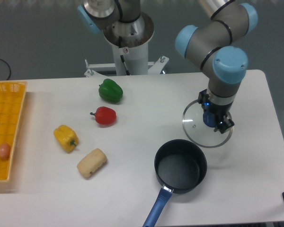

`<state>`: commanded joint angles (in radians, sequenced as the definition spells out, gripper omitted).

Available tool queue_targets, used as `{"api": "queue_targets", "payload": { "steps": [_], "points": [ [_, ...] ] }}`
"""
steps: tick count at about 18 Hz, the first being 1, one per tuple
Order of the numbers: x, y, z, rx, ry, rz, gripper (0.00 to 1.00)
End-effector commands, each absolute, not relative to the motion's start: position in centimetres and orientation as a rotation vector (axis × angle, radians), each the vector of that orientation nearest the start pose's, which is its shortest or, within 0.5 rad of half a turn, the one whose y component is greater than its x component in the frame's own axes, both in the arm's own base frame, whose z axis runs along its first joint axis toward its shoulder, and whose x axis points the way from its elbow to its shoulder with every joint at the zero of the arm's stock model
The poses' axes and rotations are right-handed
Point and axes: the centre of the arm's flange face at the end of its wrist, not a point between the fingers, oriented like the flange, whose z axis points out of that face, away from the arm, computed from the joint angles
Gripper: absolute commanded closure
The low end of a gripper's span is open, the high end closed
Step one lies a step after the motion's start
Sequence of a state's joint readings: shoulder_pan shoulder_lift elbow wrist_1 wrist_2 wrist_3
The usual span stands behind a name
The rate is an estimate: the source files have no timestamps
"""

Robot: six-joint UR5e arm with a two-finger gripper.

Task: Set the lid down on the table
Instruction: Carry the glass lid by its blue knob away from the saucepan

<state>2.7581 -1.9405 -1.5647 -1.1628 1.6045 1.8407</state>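
The lid (195,124), a round clear glass disc with a thin metal rim, is at the right of the white table (146,189), just behind the black pot. My gripper (214,120) points straight down over the lid's middle and is closed on its blue knob (209,118). Whether the lid rests on the table or hangs above it I cannot tell. The black pot (180,165) with a blue handle (156,210) stands open and empty in front of the lid.
A green pepper (110,91), a red pepper (104,115), a yellow pepper (66,137) and a bread roll (92,162) lie at the table's middle left. A yellow grid tray (7,127) at the left edge holds a small pinkish item (4,151).
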Motion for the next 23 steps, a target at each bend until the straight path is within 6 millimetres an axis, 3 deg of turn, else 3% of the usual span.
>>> {"api": "queue_targets", "payload": {
  "steps": [10, 15, 23],
  "points": [
    [-56.4, 32.8, 28.7, -2.970, 1.121, 0.054, 0.37],
    [-57.1, 31.6, 27.3, -2.952, 1.172, 0.020, 0.37],
    [-57.5, 31.7, 24.2, -2.949, 1.179, 0.011, 0.37]
  ]
}}
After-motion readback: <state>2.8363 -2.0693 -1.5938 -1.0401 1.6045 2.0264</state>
